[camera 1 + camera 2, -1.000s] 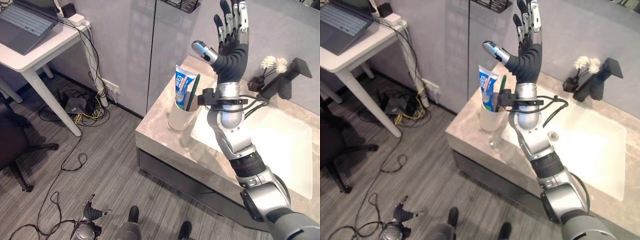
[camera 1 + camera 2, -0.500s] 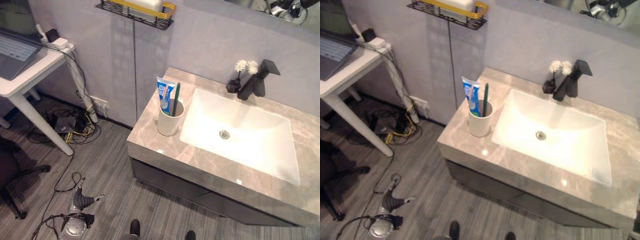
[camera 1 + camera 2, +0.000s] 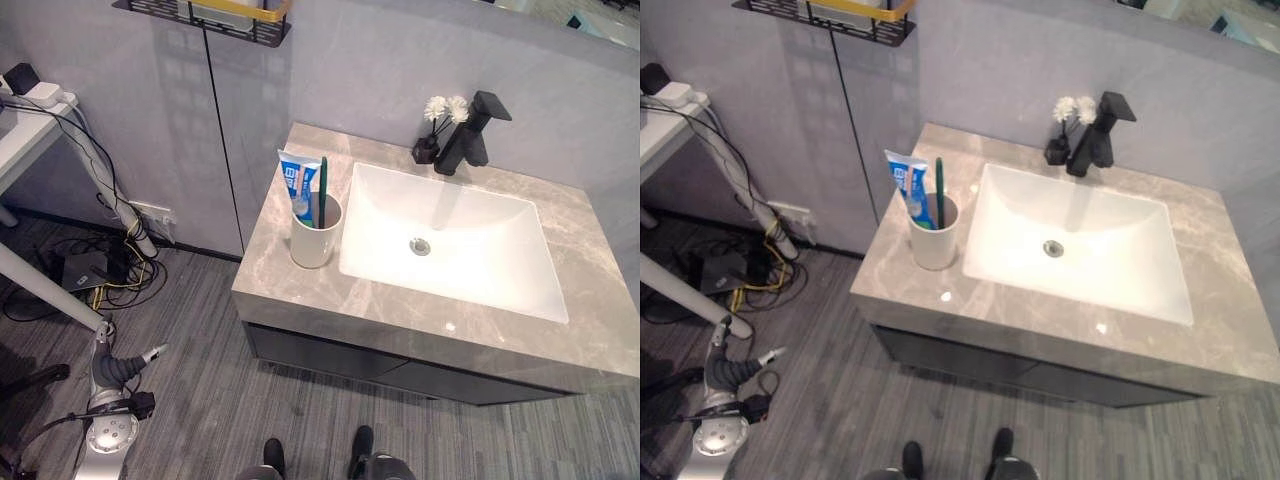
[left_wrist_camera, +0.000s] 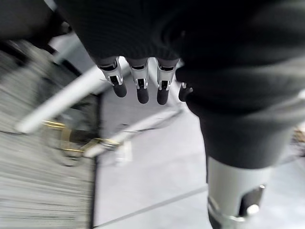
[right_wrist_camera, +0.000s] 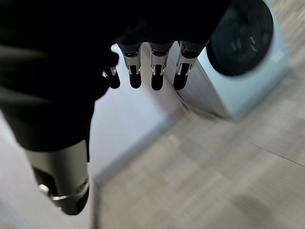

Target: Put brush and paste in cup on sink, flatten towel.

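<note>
I see the cup [image 3: 315, 234] standing upright on the counter [image 3: 300, 290], just left of the basin [image 3: 470, 250] and near the counter's left edge. Paste [image 3: 297, 184] and brush [image 3: 322, 190] both stand in it, paste on the left, green brush on the right, both sticking up above the rim. Black tap [image 3: 470, 133] is at the back of the basin, with a small vase of white flowers [image 3: 437, 125] just beside it on the left. A black wall rack [image 3: 205, 20] with a yellow rail and something white in it hangs upper left; I can't tell if that is the towel. My left hand [image 4: 138, 81] is down low by the floor, fingers straight and loose, holding nothing. My right hand [image 5: 152, 71] is the same, fingers straight, empty, over the floor near a pale blue machine [image 5: 243, 62] with a round dark door.
</note>
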Robot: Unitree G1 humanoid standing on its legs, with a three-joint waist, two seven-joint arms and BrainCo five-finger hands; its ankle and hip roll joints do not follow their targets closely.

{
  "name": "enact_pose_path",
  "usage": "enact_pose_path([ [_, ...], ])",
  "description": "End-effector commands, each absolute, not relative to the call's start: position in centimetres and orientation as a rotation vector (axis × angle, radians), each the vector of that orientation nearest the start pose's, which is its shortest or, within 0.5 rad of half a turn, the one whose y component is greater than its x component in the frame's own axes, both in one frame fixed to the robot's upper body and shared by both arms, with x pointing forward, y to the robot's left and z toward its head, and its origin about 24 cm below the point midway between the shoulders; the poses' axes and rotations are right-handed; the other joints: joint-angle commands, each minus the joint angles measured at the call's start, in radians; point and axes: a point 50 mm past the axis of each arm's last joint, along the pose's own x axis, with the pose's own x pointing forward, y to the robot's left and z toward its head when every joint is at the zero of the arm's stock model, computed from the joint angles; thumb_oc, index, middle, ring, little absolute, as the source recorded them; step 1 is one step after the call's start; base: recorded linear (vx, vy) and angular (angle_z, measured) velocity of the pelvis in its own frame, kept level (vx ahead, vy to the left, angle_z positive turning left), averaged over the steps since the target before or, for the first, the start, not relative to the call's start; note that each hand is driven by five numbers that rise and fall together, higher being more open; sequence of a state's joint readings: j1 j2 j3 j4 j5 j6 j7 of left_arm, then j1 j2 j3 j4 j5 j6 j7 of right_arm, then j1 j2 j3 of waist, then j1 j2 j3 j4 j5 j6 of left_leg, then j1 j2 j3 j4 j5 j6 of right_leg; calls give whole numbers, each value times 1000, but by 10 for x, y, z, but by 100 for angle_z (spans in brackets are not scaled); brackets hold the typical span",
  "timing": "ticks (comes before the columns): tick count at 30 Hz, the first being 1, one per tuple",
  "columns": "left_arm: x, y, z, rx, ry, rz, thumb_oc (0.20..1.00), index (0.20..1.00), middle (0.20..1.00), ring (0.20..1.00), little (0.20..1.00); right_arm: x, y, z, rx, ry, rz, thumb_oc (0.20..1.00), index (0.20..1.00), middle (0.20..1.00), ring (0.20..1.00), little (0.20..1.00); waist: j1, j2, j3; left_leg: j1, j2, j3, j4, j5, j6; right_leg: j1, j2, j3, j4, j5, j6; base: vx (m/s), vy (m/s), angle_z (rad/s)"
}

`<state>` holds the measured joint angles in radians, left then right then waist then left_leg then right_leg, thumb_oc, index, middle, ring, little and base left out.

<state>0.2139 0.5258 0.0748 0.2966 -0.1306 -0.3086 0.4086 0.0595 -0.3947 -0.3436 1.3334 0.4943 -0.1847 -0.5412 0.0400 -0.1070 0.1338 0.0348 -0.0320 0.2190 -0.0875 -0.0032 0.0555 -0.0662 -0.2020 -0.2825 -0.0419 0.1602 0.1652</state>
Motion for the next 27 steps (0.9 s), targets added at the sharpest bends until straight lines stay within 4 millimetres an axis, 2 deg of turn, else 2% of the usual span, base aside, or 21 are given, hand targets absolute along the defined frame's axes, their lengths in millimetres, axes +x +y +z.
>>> enact_pose_path([
  [1, 197, 310, 62, 334, -195, 519, 1000, 1000, 1000, 1000, 1000, 30, -341, -127, -65, 1126, -1155, 1000, 1000, 1000, 1000, 1000, 19, 48, -2, -23, 54, -98, 0, -19, -62, 36, 31, 2, 17, -43, 21, 88, -113, -1],
  [4, 194, 311, 72, 259, -234, 474, 1000, 1000, 1000, 1000, 1000, 39, -310, -144, -100, 1211, -828, 1000, 1000, 1000, 1000, 1000, 23, 49, -7, -5, 67, -90, 0, -19, -75, 63, 44, 5, -14, -47, 10, 68, -104, 5],
  [5, 193, 311, 72, 259, -233, 474, 1000, 1000, 1000, 1000, 1000, 39, -310, -144, -100, 1211, -828, 1000, 1000, 1000, 1000, 1000, 22, 49, -8, -6, 67, -90, 0, -19, -75, 62, 44, 5, -14, -47, 10, 79, -100, -6],
  [6, 190, 309, 78, 221, -264, 435, 1000, 1000, 1000, 1000, 1000, 50, -298, -148, -163, 1200, -652, 1000, 1000, 1000, 1000, 1000, 28, 54, -8, 4, 74, -88, 0, -15, -83, 73, 51, 12, -23, -54, 4, 67, -91, -8],
  [7, 189, 308, 80, 190, -274, 416, 1000, 1000, 1000, 1000, 1000, 57, -290, -150, -193, 1186, -555, 1000, 1000, 1000, 1000, 1000, 31, 56, -10, 5, 77, -88, 0, -13, -86, 76, 52, 12, -28, -56, 1, 102, -138, -16],
  [8, 187, 305, 87, 178, -304, 373, 831, 831, 831, 831, 831, 63, -282, -151, -221, 1175, -465, 1000, 1000, 1000, 1000, 1000, 33, 59, -9, 13, 82, -89, 0, -16, -90, 86, 58, 12, -30, -63, -2, 64, -108, -12],
  [9, 187, 304, 89, 165, -310, 351, 489, 489, 489, 489, 489, 64, -278, -152, -228, 1178, -437, 1000, 1000, 1000, 1000, 1000, 34, 60, -13, 10, 83, -89, 0, -11, -93, 86, 58, 9, -31, -64, -5, 44, -78, -10],
  [10, 186, 304, 89, 164, -310, 351, 200, 200, 200, 200, 200, 64, -278, -152, -229, 1178, -437, 1000, 1000, 1000, 1000, 1000, 33, 59, -14, 10, 83, -90, 0, -11, -93, 86, 58, 9, -31, -64, -5, 31, -59, -3],
  [12, 187, 297, 97, 130, -343, 280, 200, 200, 200, 200, 200, 72, -267, -155, -251, 1174, -344, 1000, 1000, 1000, 1000, 1000, 37, 67, -19, 14, 88, -95, 1, -7, -99, 99, 63, 6, -35, -71, -13, 54, -81, 0],
  [15, 187, 286, 110, 90, -376, 143, 200, 200, 200, 200, 200, 83, -260, -154, -321, 1151, -247, 1000, 1000, 1000, 1000, 1000, 39, 84, -28, 19, 93, -101, 2, -3, -108, 111, 68, 1, -41, -84, -19, 59, -88, 7],
  [18, 187, 280, 121, 120, -394, 42, 200, 200, 200, 200, 200, 85, -258, -154, -342, 1148, -202, 1000, 1000, 1000, 1000, 1000, 40, 93, -30, 21, 96, -105, 6, 0, -113, 117, 71, -2, -40, -89, -21, 26, -52, 9],
  [24, 186, 268, 135, 2, -406, -141, 200, 200, 200, 200, 200, 76, -259, -156, -382, 1181, -154, 1000, 1000, 1000, 1000, 1000, 35, 114, -33, 24, 101, -118, 7, 7, -123, 131, 76, -16, -39, -101, -30, 27, -47, 5],
  [27, 186, 258, 131, -33, -359, -228, 200, 200, 200, 200, 200, 74, -263, -155, -406, 1195, -156, 1000, 1000, 1000, 1000, 1000, 31, 127, -28, 23, 102, -121, 8, 9, -125, 131, 76, -17, -38, -103, -31, 17, -28, 16],
])
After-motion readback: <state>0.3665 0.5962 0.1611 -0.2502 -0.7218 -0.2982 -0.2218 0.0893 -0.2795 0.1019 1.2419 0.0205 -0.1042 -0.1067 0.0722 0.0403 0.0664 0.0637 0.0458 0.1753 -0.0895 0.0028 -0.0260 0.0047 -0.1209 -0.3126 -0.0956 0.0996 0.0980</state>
